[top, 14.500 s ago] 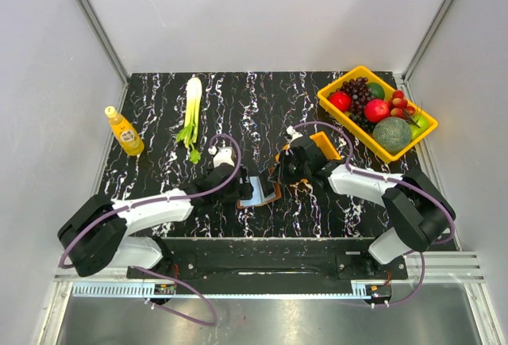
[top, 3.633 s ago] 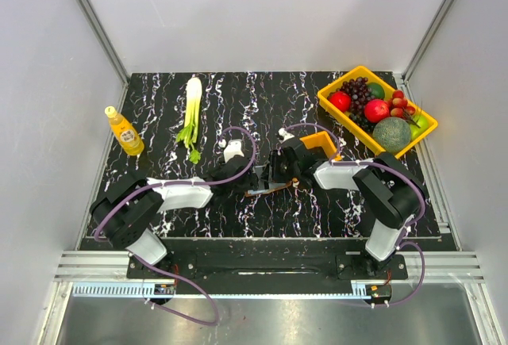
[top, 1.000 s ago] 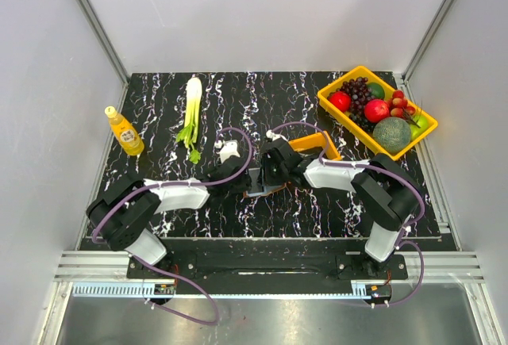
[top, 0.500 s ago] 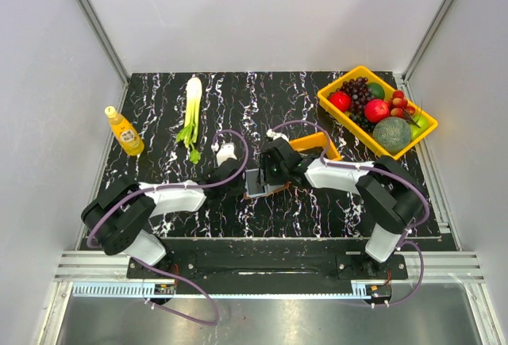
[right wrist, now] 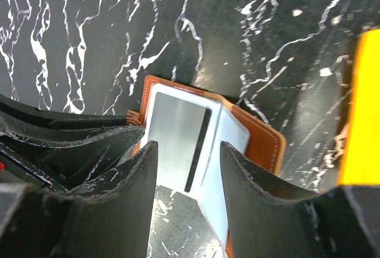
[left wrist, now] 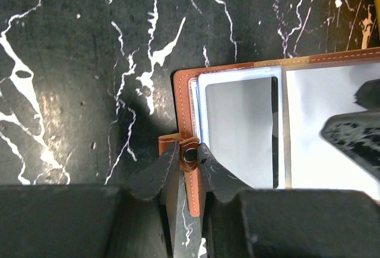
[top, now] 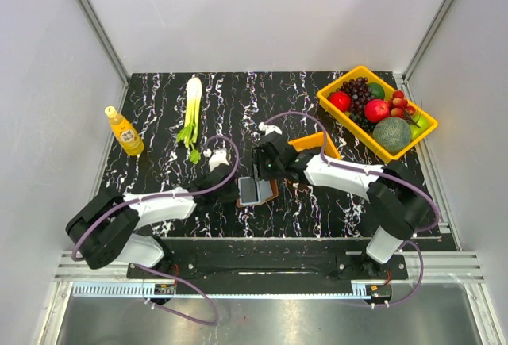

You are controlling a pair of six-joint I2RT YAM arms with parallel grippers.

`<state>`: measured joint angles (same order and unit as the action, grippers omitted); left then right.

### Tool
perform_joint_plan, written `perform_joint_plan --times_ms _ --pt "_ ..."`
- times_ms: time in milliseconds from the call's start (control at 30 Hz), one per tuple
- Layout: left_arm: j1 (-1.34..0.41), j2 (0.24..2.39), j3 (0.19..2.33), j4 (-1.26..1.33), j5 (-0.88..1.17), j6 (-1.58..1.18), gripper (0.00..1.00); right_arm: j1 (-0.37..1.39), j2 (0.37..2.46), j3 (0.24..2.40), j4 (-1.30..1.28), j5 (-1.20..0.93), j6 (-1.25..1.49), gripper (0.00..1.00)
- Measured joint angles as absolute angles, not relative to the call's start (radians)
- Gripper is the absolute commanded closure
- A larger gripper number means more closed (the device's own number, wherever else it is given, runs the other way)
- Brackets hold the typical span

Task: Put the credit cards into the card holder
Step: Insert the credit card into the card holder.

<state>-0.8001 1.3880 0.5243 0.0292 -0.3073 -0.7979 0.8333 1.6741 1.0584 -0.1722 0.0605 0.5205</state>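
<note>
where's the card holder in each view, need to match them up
top external: card holder just below the picture's centre
left wrist: card holder right of centre, cut by the right edge
right wrist: card holder low centre
shared landmark: grey credit card over its inside

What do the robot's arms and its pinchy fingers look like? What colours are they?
The left arm and right arm have smooth white shells with chunky black joints. A thin purple cable loops along each one. The left gripper and right gripper each have two black, wedge-shaped fingers with a rough, speckled surface.
</note>
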Motion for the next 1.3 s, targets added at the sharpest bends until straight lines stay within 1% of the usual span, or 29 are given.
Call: perform_joint_plan --times_ms 200,367,633,967,1100,1167,1200,1300 --pt "-0.8 1.28 0.468 -0.005 -0.29 -0.813 1.0 0.907 1.724 1.087 -0.189 0.06 0.527 0.48" --pt "-0.8 1.198 0.447 -0.038 -0.287 -0.813 1.0 0.932 1.757 1.101 -0.204 0.06 0.544 0.47" --pt "-0.798 1.152 0.431 -0.054 -0.287 -0.813 1.0 0.999 1.826 1.156 -0.225 0.073 0.556 0.45" --pt "-0.796 1.084 0.429 -0.078 -0.287 -0.812 1.0 1.031 1.877 1.203 -0.269 0.176 0.563 0.45" --pt "-0.796 1.079 0.429 -0.079 -0.286 -0.812 1.0 1.036 1.889 1.219 -0.283 0.202 0.562 0.51" --pt "-0.796 1.079 0.429 -0.079 -0.286 -0.812 1.0 1.04 1.897 1.228 -0.287 0.21 0.563 0.65" --pt "-0.796 1.079 0.43 -0.08 -0.286 -0.812 1.0 1.042 1.901 1.233 -0.288 0.216 0.564 0.68" --pt "-0.796 1.079 0.429 -0.081 -0.287 -0.812 1.0 1.048 1.908 1.242 -0.287 0.222 0.569 0.67"
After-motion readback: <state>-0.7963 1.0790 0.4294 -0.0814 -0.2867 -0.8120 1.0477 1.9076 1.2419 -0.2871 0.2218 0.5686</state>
